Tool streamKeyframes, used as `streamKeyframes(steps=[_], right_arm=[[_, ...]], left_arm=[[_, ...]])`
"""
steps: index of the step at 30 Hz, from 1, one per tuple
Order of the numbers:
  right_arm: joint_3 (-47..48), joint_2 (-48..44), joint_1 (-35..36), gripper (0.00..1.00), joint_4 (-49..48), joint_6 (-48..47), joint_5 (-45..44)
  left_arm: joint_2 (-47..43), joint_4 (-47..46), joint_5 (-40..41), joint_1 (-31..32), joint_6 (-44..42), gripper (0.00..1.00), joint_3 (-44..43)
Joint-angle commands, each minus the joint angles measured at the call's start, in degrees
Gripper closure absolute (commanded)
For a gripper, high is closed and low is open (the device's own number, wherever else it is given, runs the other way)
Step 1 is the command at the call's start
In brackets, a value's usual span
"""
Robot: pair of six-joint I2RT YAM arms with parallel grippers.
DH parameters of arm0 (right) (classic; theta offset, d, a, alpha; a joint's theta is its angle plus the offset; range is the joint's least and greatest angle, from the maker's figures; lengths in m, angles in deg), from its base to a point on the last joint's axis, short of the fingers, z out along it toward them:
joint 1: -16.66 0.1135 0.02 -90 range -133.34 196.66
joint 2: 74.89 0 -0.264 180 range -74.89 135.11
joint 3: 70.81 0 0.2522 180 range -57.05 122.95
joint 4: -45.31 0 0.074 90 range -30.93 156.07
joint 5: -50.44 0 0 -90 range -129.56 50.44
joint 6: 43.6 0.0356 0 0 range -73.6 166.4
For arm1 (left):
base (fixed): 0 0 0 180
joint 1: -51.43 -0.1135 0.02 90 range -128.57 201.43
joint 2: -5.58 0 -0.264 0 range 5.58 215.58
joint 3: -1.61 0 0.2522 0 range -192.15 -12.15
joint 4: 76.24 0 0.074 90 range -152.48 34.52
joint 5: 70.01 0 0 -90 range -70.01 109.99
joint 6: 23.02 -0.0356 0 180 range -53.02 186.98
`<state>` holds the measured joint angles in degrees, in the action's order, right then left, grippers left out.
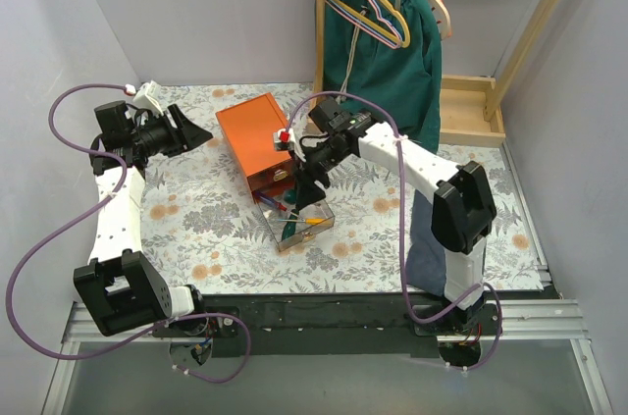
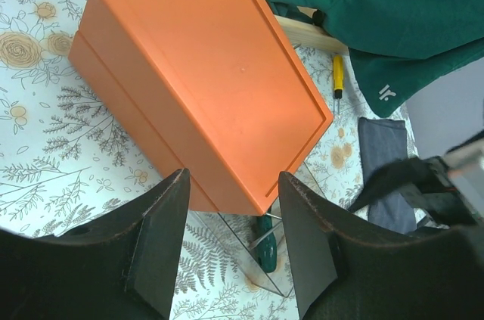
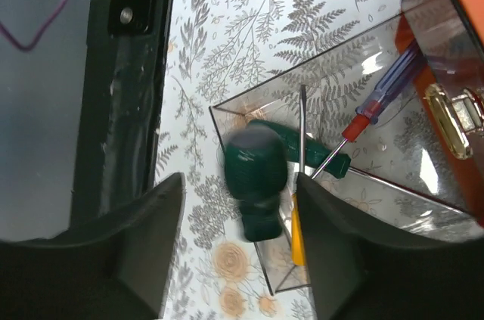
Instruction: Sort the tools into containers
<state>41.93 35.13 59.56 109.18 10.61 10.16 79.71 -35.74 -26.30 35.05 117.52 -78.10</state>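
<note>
Right pincer: the right gripper [image 3: 238,195] is spread wide above the pulled-out clear plastic drawer [image 3: 302,64]. A stubby dark-green tool handle [image 3: 255,176], blurred, sits between the fingers and touches neither that I can see. I judge it let go, not pinched.
Drawer contents: a slim blue-and-red screwdriver [image 3: 393,78] and a drawer yellow screwdriver [image 3: 299,238] with its shaft pointing to 12 o'clock. There is more green behind them; I cannot tell which tool it is.
Left pincer: the left gripper [image 2: 233,184] is spread and holds nothing. It hovers at the 9 o'clock side of the flat-topped orange plastic cabinet [image 2: 204,70].
Tool left out: a loose yellow-handled screwdriver [image 2: 338,78] lies on the fern-print tablecloth [image 2: 45,146], just beside the dark green garment [image 2: 393,25].
Bearing: in the left wrist view it lies at 1 o'clock from the left gripper, past the cabinet's far corner.
Long axis: 12 to 6, handle at 12, tip at 6.
Nearer arm: probably the right, since the cabinet stands between the left gripper and the tool. The top view hides it, so this is a guess.
</note>
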Motion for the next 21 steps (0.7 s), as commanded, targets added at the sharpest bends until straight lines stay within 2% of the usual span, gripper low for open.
streamKeyframes(steps=[1,2,4,8,9,10,12,13,14,17,21], right_arm=[[2.17,0.9,0.0,0.22,-7.75,12.77,-0.58],[4.53,1.34,-0.18,0.17,-7.13,12.15,-0.32],[6.13,0.9,-1.84,0.17,-6.51,10.66,0.21],[1.76,-4.36,-8.16,0.23,-7.22,4.96,-0.04],[1.4,-4.89,-9.4,0.22,-6.09,1.98,-1.27],[1.48,-5.07,-11.15,0.23,-3.72,-7.97,-2.76],[1.57,-4.03,-12.22,0.23,2.08,-18.82,-9.35],[1.39,-3.41,-13.26,0.23,3.06,-26.79,-11.55],[1.39,-1.67,-14.06,0.23,3.85,-30.7,-14.35],[4.28,3.95,-17.05,0.23,4.73,-38.09,-17.53],[13.85,12.84,-19.34,0.2,6.14,-41.55,-18.42]], left_arm=[[-2.41,0.06,0.14,-0.49,-0.71,0.5,-0.14],[-2.67,0.15,0.14,-0.67,-0.71,0.5,-0.05],[-2.94,0.15,-0.04,-0.76,-0.62,0.5,0.12],[-3.11,0.15,-0.74,-0.76,-0.71,0.5,0.21],[-3.03,0.15,-1.17,-0.76,-0.8,0.5,0.12],[-2.76,0.07,-1.44,-0.76,-0.89,0.5,0.21],[-2.5,-0.11,-2.66,-0.67,-0.89,0.5,0.3],[-2.15,-0.02,-3.02,-0.76,-0.8,0.5,0.3],[-1.71,-0.02,-3.37,-0.76,-0.71,0.5,0.21],[-1.01,0.41,-3.03,-0.67,-0.88,0.5,-0.31],[-0.83,2.7,-2.06,-0.58,-3.69,0.51,-1.19]])
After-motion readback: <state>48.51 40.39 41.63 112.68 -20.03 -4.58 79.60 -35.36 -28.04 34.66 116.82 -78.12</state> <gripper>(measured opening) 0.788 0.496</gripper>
